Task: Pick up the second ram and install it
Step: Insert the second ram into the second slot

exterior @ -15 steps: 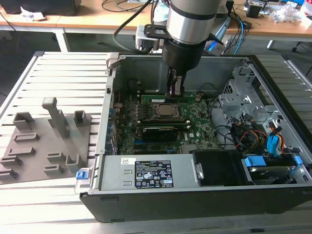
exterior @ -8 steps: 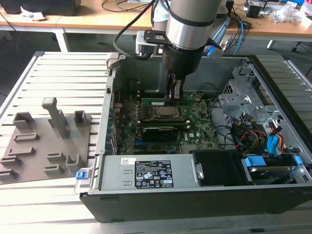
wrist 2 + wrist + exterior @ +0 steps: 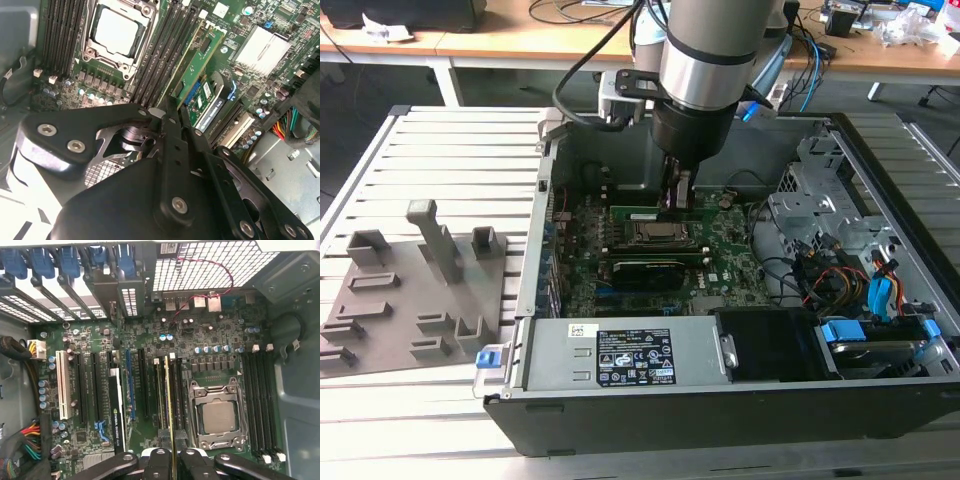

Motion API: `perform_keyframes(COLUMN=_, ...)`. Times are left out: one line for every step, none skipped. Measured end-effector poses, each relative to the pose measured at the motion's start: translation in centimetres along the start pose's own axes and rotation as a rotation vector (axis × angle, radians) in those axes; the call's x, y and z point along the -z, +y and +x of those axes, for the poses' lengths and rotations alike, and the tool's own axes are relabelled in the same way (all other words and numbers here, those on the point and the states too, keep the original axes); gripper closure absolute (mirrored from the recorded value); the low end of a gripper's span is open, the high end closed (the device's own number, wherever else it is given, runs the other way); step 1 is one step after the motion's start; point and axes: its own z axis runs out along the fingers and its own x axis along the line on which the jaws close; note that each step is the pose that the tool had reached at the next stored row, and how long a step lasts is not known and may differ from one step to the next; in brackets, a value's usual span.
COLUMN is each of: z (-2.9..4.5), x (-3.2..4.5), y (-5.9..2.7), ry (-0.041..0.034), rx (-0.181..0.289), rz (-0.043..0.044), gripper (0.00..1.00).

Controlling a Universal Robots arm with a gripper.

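Note:
The second ram is a thin green stick seen edge-on, lined up along a memory slot beside the CPU socket on the motherboard. My gripper is shut on its near end, one black finger on each face. In the second wrist view the ram shows its green face running away from the gripper along the dark slots. In the exterior view the gripper reaches down into the open computer case, just behind the CPU socket. Whether the stick is fully seated in the slot cannot be seen.
A black expansion card stands a few slots away from the ram. Case walls, the power supply and cable bundles ring the motherboard. A grey slotted tray lies outside the case at the exterior view's left.

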Motion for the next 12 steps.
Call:
perform_keyframes(z=0.00, x=-0.06, y=0.00, ry=0.0000, rx=0.000, rz=0.0000, gripper=0.86)
perform_keyframes(z=0.01, x=-0.20, y=-0.01, ry=0.0000, rx=0.000, rz=0.0000, gripper=0.86)
perform_keyframes(z=0.02, x=-0.29, y=-0.02, ry=-0.0001, rx=0.000, rz=0.0000, gripper=0.86)
perform_keyframes(z=0.02, x=-0.35, y=-0.02, ry=0.0000, rx=0.000, rz=0.0000, gripper=0.86)
perform_keyframes(z=0.03, x=-0.45, y=-0.03, ry=0.0000, rx=0.000, rz=0.0000, gripper=0.86)
perform_keyframes(z=0.04, x=-0.57, y=-0.04, ry=0.0001, rx=0.000, rz=-0.0001, gripper=0.86)
perform_keyframes(z=0.04, x=-0.64, y=-0.04, ry=0.0001, rx=0.000, rz=0.0000, gripper=0.86)
perform_keyframes(z=0.05, x=-0.77, y=-0.05, ry=0.0000, rx=0.000, rz=0.0000, gripper=0.86)
perform_keyframes(z=0.06, x=-0.86, y=-0.06, ry=0.0001, rx=0.000, rz=-0.0001, gripper=0.86)
perform_keyframes(z=0.06, x=-0.93, y=-0.06, ry=0.0001, rx=0.000, rz=0.0000, gripper=0.86)
perform_keyframes(z=0.07, x=-1.03, y=-0.07, ry=0.0001, rx=0.000, rz=0.0000, gripper=0.86)
perform_keyframes(z=0.08, x=-1.14, y=-0.07, ry=0.0000, rx=0.000, rz=0.0000, gripper=0.86)
